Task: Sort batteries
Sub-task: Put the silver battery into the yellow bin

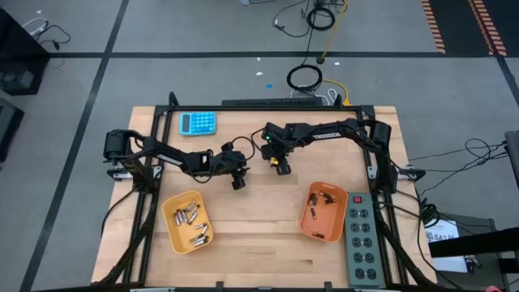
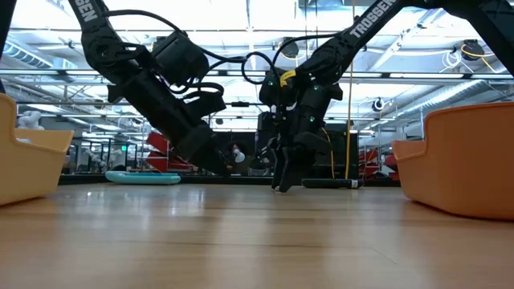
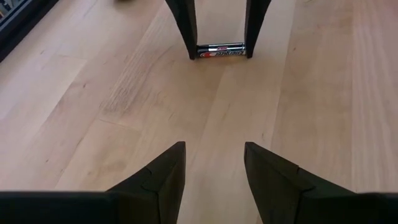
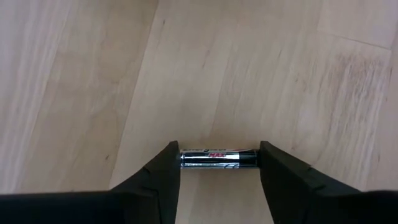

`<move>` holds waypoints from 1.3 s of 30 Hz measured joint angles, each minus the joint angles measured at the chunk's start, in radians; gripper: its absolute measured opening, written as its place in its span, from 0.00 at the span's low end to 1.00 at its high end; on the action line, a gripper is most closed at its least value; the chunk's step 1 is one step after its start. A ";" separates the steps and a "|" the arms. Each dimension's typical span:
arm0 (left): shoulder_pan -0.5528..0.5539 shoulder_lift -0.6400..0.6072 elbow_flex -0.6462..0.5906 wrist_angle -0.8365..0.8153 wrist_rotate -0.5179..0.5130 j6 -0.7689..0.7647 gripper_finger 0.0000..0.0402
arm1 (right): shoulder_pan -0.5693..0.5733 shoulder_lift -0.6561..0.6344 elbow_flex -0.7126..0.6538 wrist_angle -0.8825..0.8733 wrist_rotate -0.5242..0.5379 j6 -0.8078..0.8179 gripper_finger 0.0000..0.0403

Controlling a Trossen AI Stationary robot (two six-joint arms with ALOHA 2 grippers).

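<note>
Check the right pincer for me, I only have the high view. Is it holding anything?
Observer: Yes. The right wrist view shows the right pincer closed end to end on one battery, dark with red lettering.
Operator: Lifted?
Observer: Seems not. In the left wrist view the battery looks to be resting on the table.
Operator: Left pincer?
Observer: The left pincer is open and empty, pointed at that battery.
</note>
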 joint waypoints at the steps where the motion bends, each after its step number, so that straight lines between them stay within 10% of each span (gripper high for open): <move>1: 0.000 0.000 0.000 0.000 0.001 0.000 0.43 | 0.000 0.000 0.000 0.001 -0.003 0.000 0.41; 22: -0.101 0.000 0.000 0.002 -0.098 0.729 0.43 | -0.020 -0.021 -0.004 0.038 -0.227 0.136 0.41; 39: -0.105 0.000 0.000 0.163 0.005 0.860 0.43 | -0.032 -0.024 -0.002 0.145 -0.533 0.229 0.41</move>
